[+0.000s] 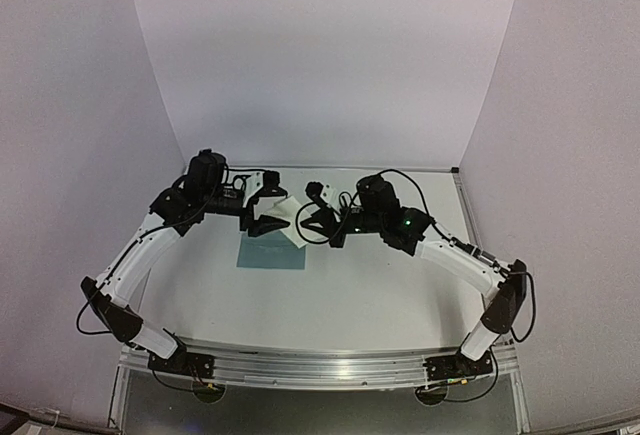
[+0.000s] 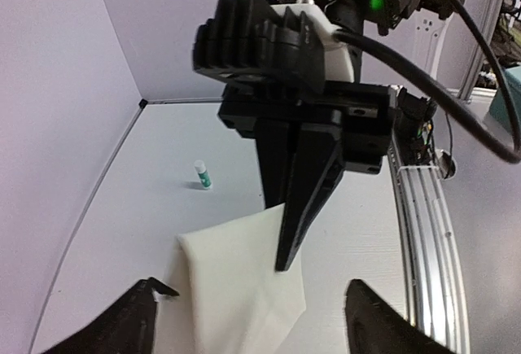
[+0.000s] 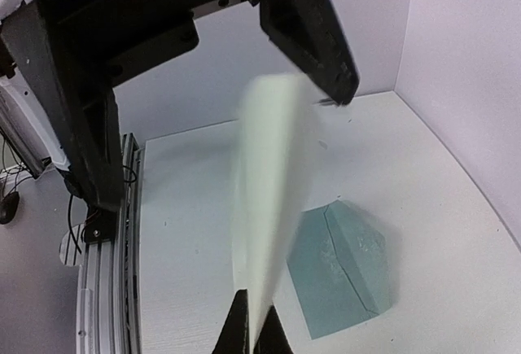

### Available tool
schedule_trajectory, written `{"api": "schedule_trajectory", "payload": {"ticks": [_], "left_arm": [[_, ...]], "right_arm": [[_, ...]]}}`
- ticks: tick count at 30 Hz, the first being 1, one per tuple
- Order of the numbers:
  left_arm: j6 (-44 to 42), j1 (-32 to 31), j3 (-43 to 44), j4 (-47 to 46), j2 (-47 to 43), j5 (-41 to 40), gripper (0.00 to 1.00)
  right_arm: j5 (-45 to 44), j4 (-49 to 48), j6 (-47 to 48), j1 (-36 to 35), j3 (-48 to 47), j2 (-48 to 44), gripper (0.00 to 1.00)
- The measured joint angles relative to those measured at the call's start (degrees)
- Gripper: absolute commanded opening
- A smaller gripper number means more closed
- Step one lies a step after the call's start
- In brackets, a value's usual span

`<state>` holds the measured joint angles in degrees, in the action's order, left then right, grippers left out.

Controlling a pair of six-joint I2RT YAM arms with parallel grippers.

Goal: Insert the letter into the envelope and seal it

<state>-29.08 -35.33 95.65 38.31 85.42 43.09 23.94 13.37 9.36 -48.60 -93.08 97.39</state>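
The letter (image 2: 236,289) is a pale cream sheet held up off the table between the two grippers. My right gripper (image 3: 252,320) is shut on its near edge, and the sheet (image 3: 264,183) runs away from it edge-on and blurred. In the left wrist view the right gripper's black fingers (image 2: 297,207) pinch the sheet's upper edge. My left gripper (image 2: 260,293) stands open, one finger (image 2: 134,321) on each side of the letter, touching nothing. The teal envelope (image 3: 346,264) lies flat on the table below, with its flap side up, also seen from above (image 1: 272,254).
A small glue stick with a green label (image 2: 202,174) stands on the table beyond the letter. White walls close in the back and both sides. The aluminium rail (image 2: 427,232) carrying the arm bases runs along the near edge.
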Motion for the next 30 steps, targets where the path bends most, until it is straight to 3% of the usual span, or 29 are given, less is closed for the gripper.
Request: {"api": "schedule_trajectory", "payload": {"ticks": [5,9,13,16,30], "left_arm": [[-2.8,2.2,1.5,3.7,-0.3,-1.3,0.97],[-6.4,3.6,2.8,7.5,-0.3,0.0,0.9],[-7.0,3.5,3.0,9.8,-0.3,3.0,0.73],[-6.9,3.3,3.3,10.9,-0.2,5.1,0.55],[-5.8,3.2,7.4,16.6,2.9,12.7,0.11]], "right_arm": [[1.5,2.9,-0.4,0.1,1.7,-2.4,0.0],[4.6,4.1,-1.4,0.1,1.6,-3.5,0.0],[7.5,5.3,-2.3,0.1,0.2,-3.3,0.0],[9.0,5.7,-2.6,0.1,-1.5,-2.9,0.0],[10.9,7.4,-0.7,0.1,-6.1,-0.3,0.0]]}}
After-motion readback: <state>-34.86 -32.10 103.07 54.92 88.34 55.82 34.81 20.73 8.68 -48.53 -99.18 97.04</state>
